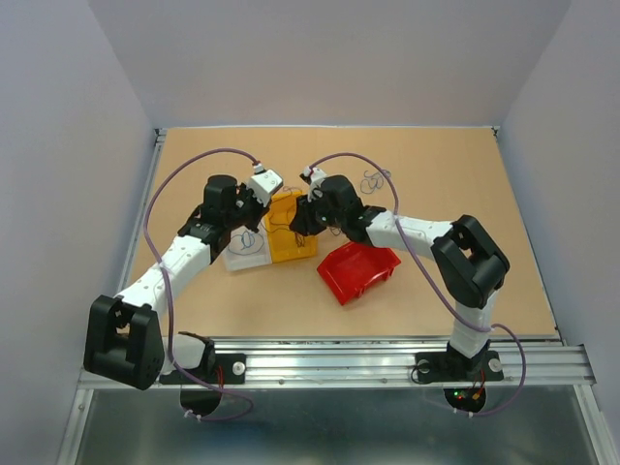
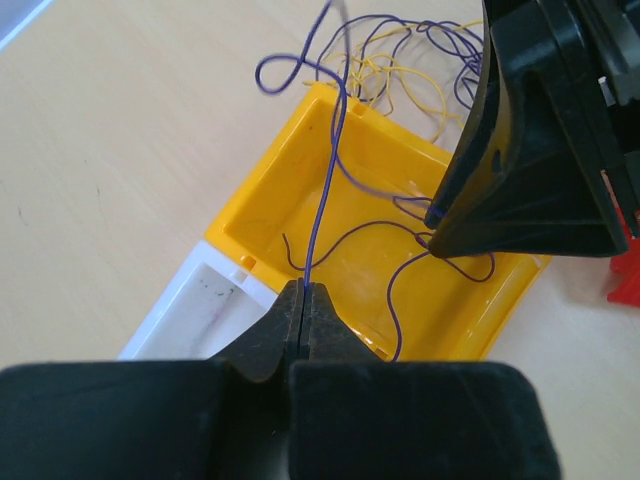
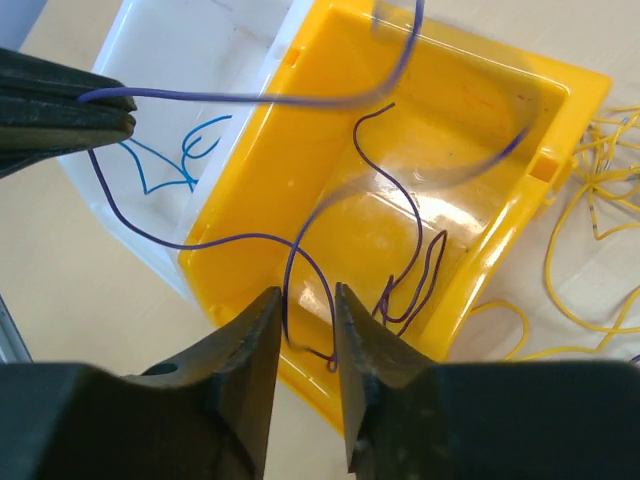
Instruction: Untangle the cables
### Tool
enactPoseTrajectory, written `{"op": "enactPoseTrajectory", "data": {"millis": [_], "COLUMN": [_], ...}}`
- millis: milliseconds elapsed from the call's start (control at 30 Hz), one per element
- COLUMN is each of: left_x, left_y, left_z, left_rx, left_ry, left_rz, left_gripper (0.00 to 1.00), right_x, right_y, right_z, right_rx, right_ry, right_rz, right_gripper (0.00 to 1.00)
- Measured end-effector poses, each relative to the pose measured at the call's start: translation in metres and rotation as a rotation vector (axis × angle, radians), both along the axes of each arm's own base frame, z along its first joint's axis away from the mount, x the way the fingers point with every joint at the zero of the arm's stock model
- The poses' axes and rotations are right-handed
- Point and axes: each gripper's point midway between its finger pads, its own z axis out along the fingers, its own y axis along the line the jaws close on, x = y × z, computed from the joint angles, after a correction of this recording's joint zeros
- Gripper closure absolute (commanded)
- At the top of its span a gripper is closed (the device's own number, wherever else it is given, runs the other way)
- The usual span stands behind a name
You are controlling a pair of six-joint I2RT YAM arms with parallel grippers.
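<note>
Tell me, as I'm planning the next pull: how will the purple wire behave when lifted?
Probably floppy: the purple wire curls loosely into the yellow bin. Likely very light, being so thin. It might slip, since the left gripper pinches it only at its fingertips.

Above yellow bin (image 1: pixel 288 244): left gripper (image 2: pixel 302 300) and right gripper (image 3: pixel 305 310) crowd it, purple cable (image 2: pixel 322 200) looping across.
Left flank: white bin (image 1: pixel 242 259) just beside.
Right flank: red bin (image 1: pixel 358 271) near.
Far middle: cable tangle (image 1: pixel 373 181).
Far-right table (image 1: pixel 455 174): open.
</note>
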Motion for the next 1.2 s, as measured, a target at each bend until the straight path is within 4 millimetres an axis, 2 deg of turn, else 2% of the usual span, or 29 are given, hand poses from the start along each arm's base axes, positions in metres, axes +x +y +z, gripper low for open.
{"op": "enactPoseTrajectory", "data": {"millis": [33, 133, 300, 533, 733, 833, 900, 967, 1100, 1200], "left_x": [-0.001, -0.002, -0.003, -0.005, -0.004, -0.005, -0.002, 0.004, 0.024, 0.039], "left_y": [0.001, 0.004, 0.005, 0.005, 0.002, 0.000, -0.004, -0.012, -0.027, -0.035], "left_z": [-0.001, -0.005, -0.012, -0.025, -0.053, -0.060, -0.056, -0.049, -0.037, -0.045], "left_rx": [0.006, 0.021, 0.035, 0.059, 0.102, 0.120, 0.122, 0.120, 0.112, 0.114], "left_ry": [0.005, 0.016, 0.036, 0.074, 0.147, 0.173, 0.172, 0.169, 0.166, 0.197], "left_rz": [0.002, 0.009, 0.007, 0.001, 0.006, 0.009, 0.014, 0.017, 0.045, 0.076], "left_gripper": [1.00, 1.00, 1.00, 1.00, 1.00, 1.00, 1.00, 1.00, 1.00, 1.00], "right_x": [-0.002, -0.005, -0.002, 0.011, 0.021, 0.025, 0.029, 0.033, 0.042, 0.040], "right_y": [0.000, 0.002, -0.002, -0.018, -0.033, -0.035, -0.038, -0.040, -0.049, -0.065], "right_z": [-0.002, -0.003, 0.000, 0.022, 0.024, 0.026, 0.027, 0.026, 0.028, 0.026], "right_rx": [-0.006, -0.014, -0.022, -0.029, -0.039, -0.037, -0.040, -0.042, -0.025, -0.033], "right_ry": [0.004, -0.001, -0.016, -0.079, -0.109, -0.122, -0.130, -0.135, -0.163, -0.171], "right_rz": [0.006, 0.018, -0.002, -0.119, -0.222, -0.249, -0.274, -0.301, -0.383, -0.442], "right_gripper": [0.56, 0.55, 0.54, 0.54, 0.55, 0.59, 0.67, 0.71, 0.73, 0.73]}}
